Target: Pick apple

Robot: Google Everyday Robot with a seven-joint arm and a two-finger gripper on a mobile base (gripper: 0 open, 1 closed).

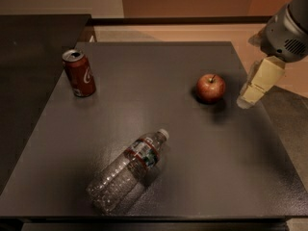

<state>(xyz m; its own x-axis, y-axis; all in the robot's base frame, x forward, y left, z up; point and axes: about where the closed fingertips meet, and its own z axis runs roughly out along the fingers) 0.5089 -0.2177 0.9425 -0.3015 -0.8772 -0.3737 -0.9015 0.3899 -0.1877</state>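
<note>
The apple [210,87] is small, round and red with a short dark stem. It sits upright on the right part of the dark table [192,167]. My gripper [247,100] hangs from the grey arm at the right edge of the view. It is just to the right of the apple, about level with it and apart from it, over the table's right edge. It holds nothing that I can see.
A red Coca-Cola can [79,73] stands at the table's back left. A clear plastic water bottle [127,170] lies on its side near the front middle. A dark counter [33,37] adjoins the table at the left. Tan floor lies behind and to the right.
</note>
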